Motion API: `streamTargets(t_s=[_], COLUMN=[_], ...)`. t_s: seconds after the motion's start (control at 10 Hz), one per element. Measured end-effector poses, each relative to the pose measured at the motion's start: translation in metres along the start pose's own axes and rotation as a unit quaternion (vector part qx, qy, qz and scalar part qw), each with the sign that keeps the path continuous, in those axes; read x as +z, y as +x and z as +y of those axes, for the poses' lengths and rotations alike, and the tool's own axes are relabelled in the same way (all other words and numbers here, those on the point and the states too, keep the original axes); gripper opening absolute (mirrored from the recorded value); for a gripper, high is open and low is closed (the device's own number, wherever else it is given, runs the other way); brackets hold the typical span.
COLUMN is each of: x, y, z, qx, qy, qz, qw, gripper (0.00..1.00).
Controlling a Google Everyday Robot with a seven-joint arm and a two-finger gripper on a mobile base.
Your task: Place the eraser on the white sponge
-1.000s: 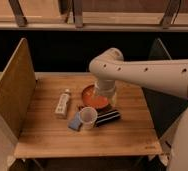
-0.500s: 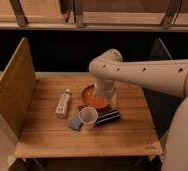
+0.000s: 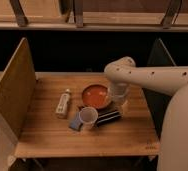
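Eraser on the tabletop, gripper hanging well above its far end

Five loose things sit on the wooden table (image 3: 47, 137): one eraser (image 3: 108, 118), one white sponge (image 3: 76, 123), one white cup (image 3: 88, 116), one orange bowl (image 3: 95, 95) and one white bottle (image 3: 63, 103).

The eraser is a black oblong block with thin pale stripes. It lies flat at 5 o'clock from the bowl and just beside the cup at its 3 o'clock. Its long axis runs roughly from 8 o'clock to 2 o'clock, the left end nearer the front edge.

The white sponge is a small squarish soft pad, pale blue-grey. It lies at 8 o'clock from the cup, partly hidden behind it, with the cup between it and the eraser.

The bowl is round and shallow, glossy orange-red. The cup stands upright, mouth open. The bottle lies long and narrow at 9 o'clock from the bowl, well apart from it.

The gripper (image 3: 120, 104) hangs from the pale arm (image 3: 152, 80) at 3 o'clock from the bowl, at 12 o'clock from the eraser's right end. It is partly open.
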Motion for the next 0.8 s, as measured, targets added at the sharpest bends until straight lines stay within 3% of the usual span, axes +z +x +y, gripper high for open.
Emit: streamTargets(t_s=[0.2, 0.5, 0.8], x=[0.018, 0.060, 0.075], y=[-0.002, -0.011, -0.026], z=[-0.011, -0.025, -0.016], qx=[0.025, 0.065, 0.069], qy=[0.013, 0.034, 0.022], qz=[0.020, 0.059, 0.063], qw=[0.9994, 0.9955, 0.9954], gripper=[0.65, 0.65, 0.65])
